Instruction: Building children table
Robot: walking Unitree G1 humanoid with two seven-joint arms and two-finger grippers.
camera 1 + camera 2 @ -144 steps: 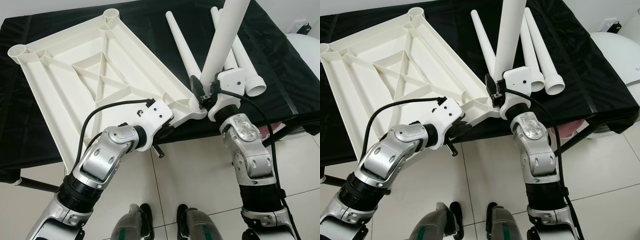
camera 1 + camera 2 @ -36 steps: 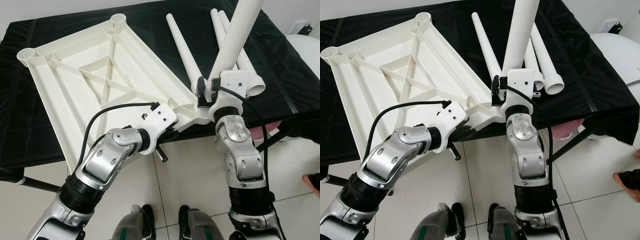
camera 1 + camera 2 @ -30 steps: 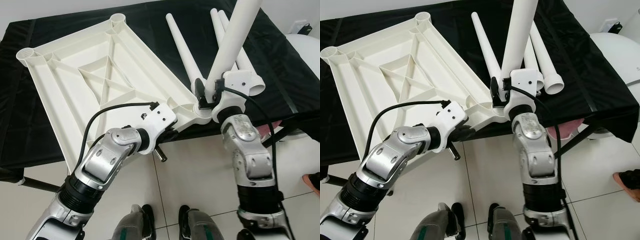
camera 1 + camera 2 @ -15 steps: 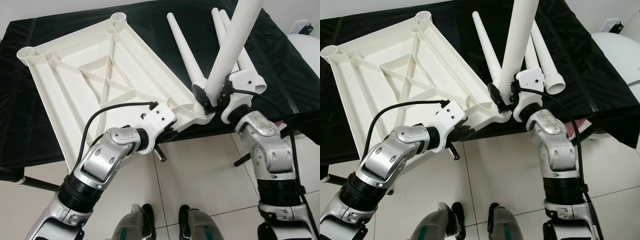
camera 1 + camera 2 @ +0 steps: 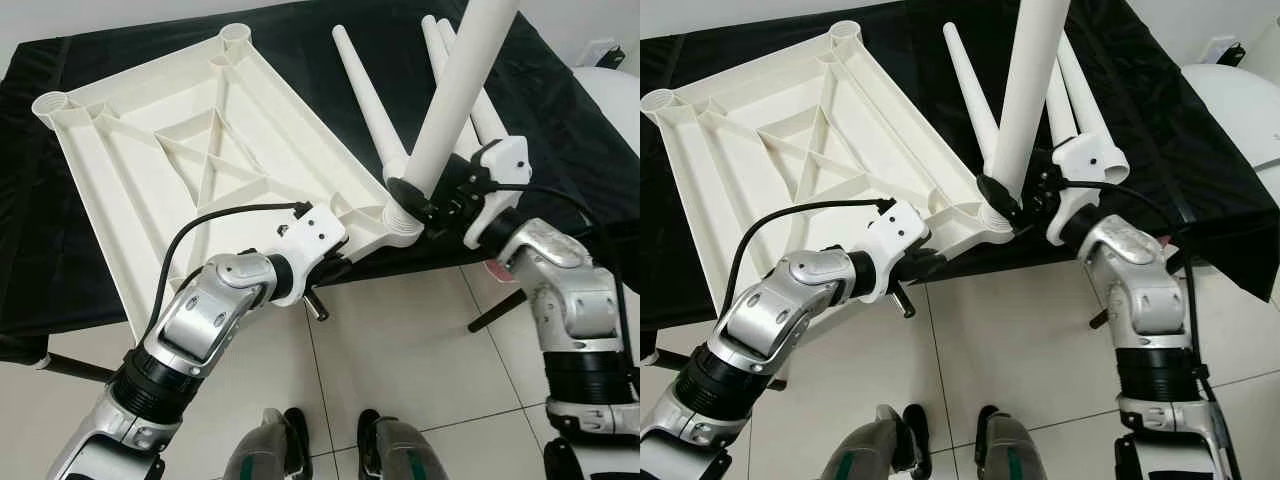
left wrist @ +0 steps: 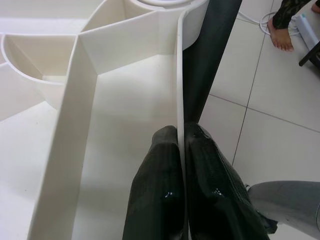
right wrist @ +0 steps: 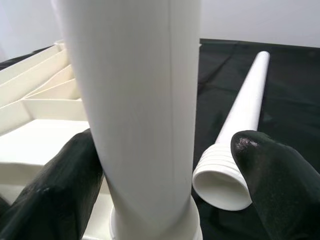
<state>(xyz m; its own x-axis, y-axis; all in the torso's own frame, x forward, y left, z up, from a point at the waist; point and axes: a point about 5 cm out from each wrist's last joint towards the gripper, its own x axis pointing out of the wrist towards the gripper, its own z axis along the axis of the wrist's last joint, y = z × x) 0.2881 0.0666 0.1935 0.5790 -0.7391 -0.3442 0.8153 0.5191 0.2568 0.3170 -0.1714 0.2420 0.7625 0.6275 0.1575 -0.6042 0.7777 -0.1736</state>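
The white tabletop point(image 5: 200, 160) lies upside down on the black-covered table, its ribs facing up. A white leg point(image 5: 455, 90) stands tilted in the near right corner socket point(image 5: 400, 215). My right gripper point(image 5: 425, 200) sits around the base of that leg; in the right wrist view one finger point(image 7: 55, 195) rests against it and the other finger point(image 7: 272, 175) stands apart, so it is open. My left gripper point(image 6: 180, 145) is shut on the tabletop's thin rim point(image 6: 179, 90) near the same corner. Three spare legs point(image 5: 970, 85) lie on the cloth beyond.
The black cloth table point(image 5: 560, 130) ends just in front of my arms, with tiled floor point(image 5: 400, 340) below. A white rounded object point(image 5: 1240, 100) stands at the right. A person's foot point(image 6: 280, 32) shows on the floor in the left wrist view.
My right arm has swung out to the right around the standing leg, and its fingers have loosened from it. The left gripper has kept hold of the rim.
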